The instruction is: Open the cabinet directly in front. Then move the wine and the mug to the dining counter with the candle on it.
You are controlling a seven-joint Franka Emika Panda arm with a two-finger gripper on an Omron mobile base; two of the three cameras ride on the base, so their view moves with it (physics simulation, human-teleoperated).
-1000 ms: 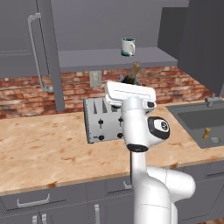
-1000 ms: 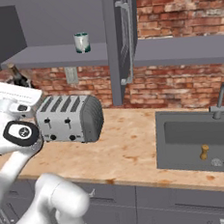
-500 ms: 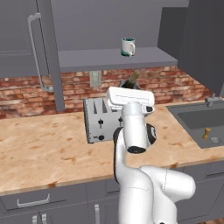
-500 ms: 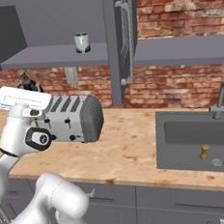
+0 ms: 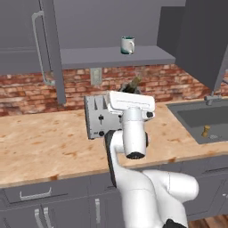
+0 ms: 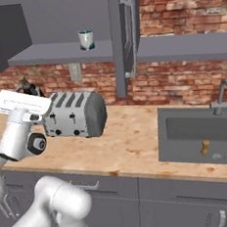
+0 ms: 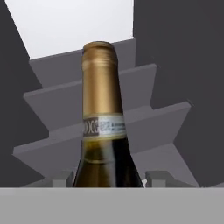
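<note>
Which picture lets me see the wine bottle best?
The hand view: the wine stands right in front of the camera, showing its tan foil neck, small label band and dark glass shoulders. In the left base view just its tilted neck peeks above the toaster. In the right base view a dark bit shows behind the robot's hand.

You've got the wine (image 7: 104,131) dead centre in the hand view, upright, tan foil neck at 12 o'clock, pale label band, dark glass below; in the left base view its tilted neck tip (image 5: 135,82) pokes up behind the arm. The mug (image 5: 128,45), white with teal rim, stands upright on the cabinet (image 5: 111,57) shelf, doors swung open.
</note>
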